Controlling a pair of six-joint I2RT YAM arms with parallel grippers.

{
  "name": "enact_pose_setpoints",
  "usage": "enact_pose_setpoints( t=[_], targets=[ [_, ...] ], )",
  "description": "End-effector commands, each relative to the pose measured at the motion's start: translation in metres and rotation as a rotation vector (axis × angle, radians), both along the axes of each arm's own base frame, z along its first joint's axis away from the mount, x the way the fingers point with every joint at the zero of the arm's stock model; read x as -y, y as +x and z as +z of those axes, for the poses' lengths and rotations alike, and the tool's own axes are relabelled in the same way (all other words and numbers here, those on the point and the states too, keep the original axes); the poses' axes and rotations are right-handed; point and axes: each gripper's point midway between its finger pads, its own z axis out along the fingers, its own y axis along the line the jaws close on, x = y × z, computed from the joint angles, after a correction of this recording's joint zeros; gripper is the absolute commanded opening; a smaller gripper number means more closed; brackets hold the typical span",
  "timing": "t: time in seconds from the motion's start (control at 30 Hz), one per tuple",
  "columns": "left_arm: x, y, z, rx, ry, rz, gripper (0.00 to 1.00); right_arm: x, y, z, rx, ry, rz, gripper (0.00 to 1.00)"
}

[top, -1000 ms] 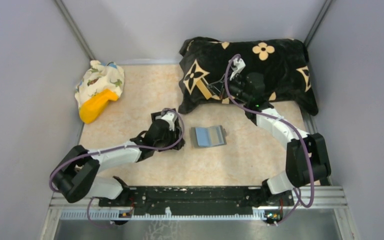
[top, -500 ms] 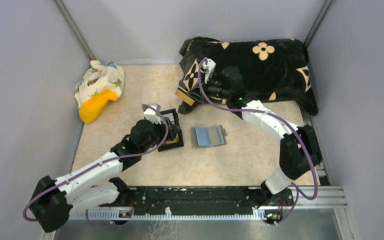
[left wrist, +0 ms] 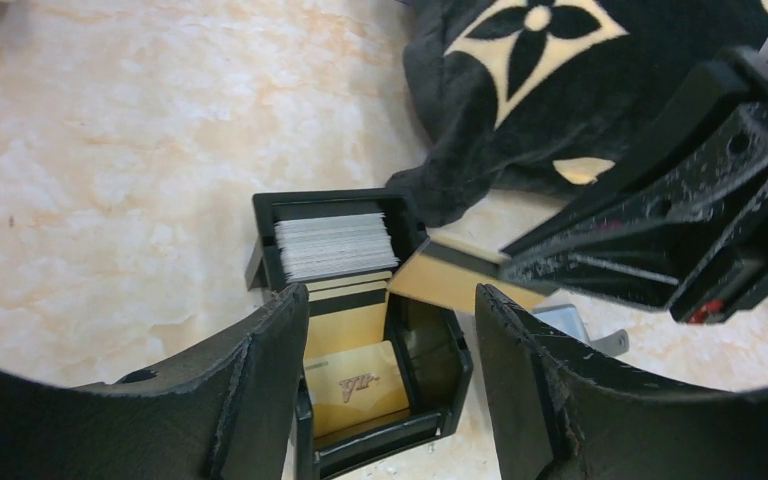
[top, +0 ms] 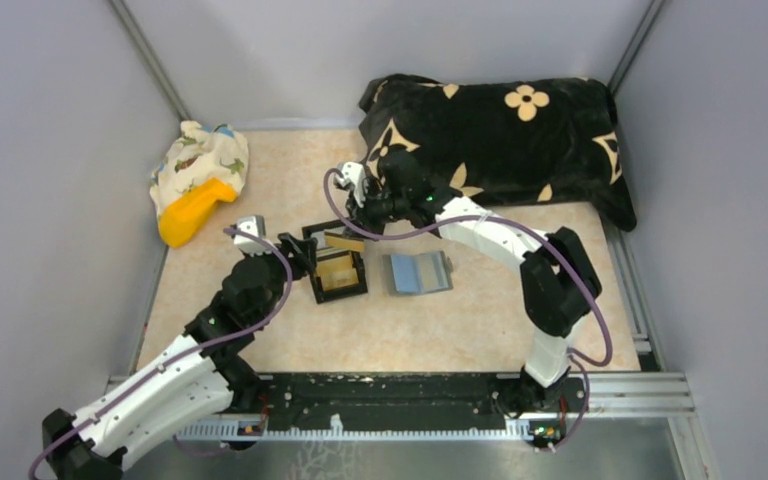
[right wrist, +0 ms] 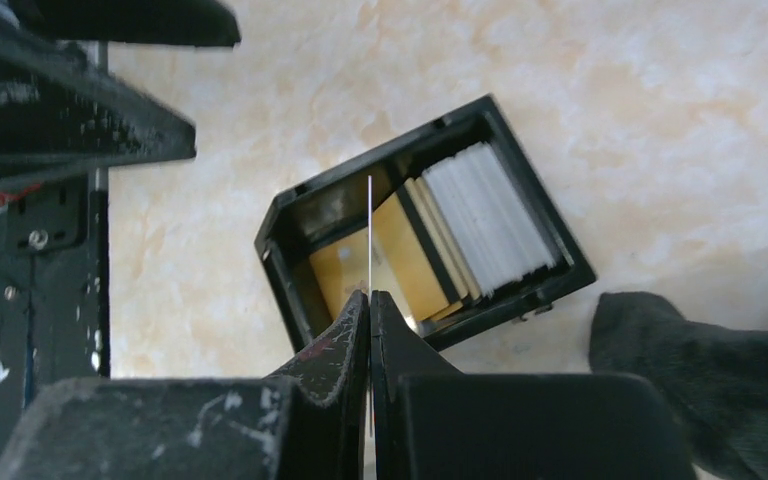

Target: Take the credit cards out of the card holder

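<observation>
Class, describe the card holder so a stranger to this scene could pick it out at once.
Find the big black cushion with cream flowers at the far right. Just in front of it on the tabletop lies the card holder. It is flat, grey with a light-blue panel, unlike the black box of gold cards at its left.
</observation>
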Motion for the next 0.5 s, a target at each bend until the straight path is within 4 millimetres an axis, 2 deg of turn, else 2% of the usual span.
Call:
enact_pose_setpoints(
  t=[0.0, 0.3, 0.47],
  targets=[
    [-0.014, -0.001, -0.001, -0.001, 0.007, 0.067, 0.68, -0.008, -0.018, 0.006, 0.068, -0.041, 0.162, 0.00],
    [-0.019, -0.001, -0.007, 0.002, 0.028, 0.082, 0.67, -0.022, -0.034, -0.013, 0.080, -0.075, 0.297, 0.00],
    [-0.019, -0.001, -0.009, -0.002, 0.039, 0.081, 0.67, -0.034, -0.036, -0.027, 0.100, -0.121, 0.317, 0.00]
  ],
)
